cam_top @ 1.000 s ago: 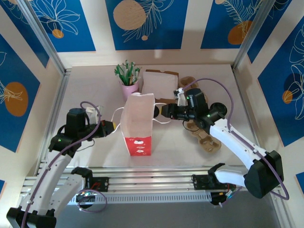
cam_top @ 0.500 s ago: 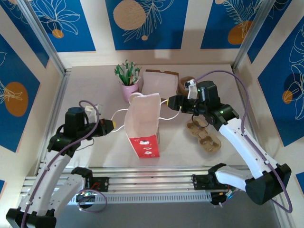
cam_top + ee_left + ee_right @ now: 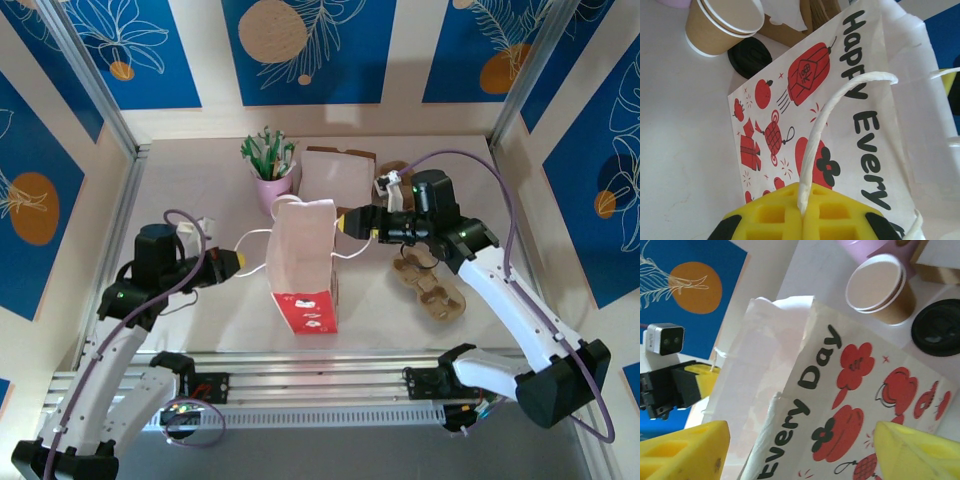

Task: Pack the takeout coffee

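Behind paper bag (image 3: 302,255): tan paper cup (image 3: 722,25) on counter (image 3: 680,125), black lid (image 3: 750,57) beside it, unpacked | left tool (image 3: 802,216) clenched on bag's handle (image 3: 815,150) | right tool (image 3: 800,449) released at bag's opposite side | packing judged barely begun

My top view: mounted high, behind arm bases, looking down and forward across whole tabletop (image 3: 225,320); far, wide. My left wrist view: rides just behind left pincer (image 3: 802,215), aimed along it at printed face of paper bag (image 3: 840,125), very near. My right wrist view: looks out between right pincer (image 3: 800,452) fingers, also close. I get same printed bag face from opposite ends in both wrist views, plus tan cup (image 3: 722,25) and black lid (image 3: 750,56) beyond. Top view shares bag with both.
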{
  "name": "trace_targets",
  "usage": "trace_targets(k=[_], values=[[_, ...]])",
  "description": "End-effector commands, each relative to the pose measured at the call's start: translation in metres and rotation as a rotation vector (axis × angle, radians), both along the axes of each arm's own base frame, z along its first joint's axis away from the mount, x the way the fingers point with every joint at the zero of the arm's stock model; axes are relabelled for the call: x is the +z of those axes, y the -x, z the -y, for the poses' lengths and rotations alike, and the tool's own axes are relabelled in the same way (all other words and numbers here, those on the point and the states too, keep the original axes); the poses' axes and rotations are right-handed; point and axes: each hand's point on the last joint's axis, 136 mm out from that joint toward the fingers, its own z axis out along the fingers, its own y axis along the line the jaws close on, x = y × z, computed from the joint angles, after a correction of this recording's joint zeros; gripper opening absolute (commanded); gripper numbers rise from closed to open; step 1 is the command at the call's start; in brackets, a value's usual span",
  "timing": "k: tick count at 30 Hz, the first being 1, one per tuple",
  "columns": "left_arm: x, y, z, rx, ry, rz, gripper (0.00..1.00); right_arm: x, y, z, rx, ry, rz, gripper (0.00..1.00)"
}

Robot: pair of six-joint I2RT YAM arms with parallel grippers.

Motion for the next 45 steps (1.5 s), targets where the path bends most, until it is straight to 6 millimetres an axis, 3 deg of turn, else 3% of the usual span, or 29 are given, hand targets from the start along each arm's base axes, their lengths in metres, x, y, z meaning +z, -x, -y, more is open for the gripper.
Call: trace_targets(k=[1,15,21,23,26,31,37,40,45], values=[[0.021,0.003,0.006,-0.029,0.043,0.040,0.00,0.012,0.007,-0.006,0.062,-0.060,-0.006,0.82],[0.032,0.004,0.000,0.018,0.041,0.043,0.00,0.059,0.006,0.008,0.046,-0.176,0.010,0.86],[0.040,0.006,-0.004,0.053,0.053,0.047,0.00,0.077,-0.009,0.052,-0.185,-0.133,0.073,0.86],[0.042,0.006,-0.005,0.064,0.063,0.044,0.00,0.073,-0.015,0.070,-0.287,-0.092,0.054,0.86],[0.044,0.005,-0.006,0.090,0.086,0.036,0.00,0.048,-0.023,0.102,-0.457,0.019,-0.043,0.86],[0.052,0.004,-0.012,0.148,0.113,0.040,0.00,-0.014,-0.022,0.135,-0.609,0.184,-0.235,0.88],[0.058,0.000,-0.014,0.187,0.157,0.049,0.00,-0.093,-0.002,0.155,-0.712,0.333,-0.479,0.87],[0.055,-0.003,-0.012,0.191,0.163,0.042,0.00,-0.121,0.009,0.162,-0.759,0.398,-0.560,0.85],[0.048,-0.008,-0.004,0.178,0.159,0.027,0.00,-0.152,0.021,0.168,-0.818,0.441,-0.650,0.84]])
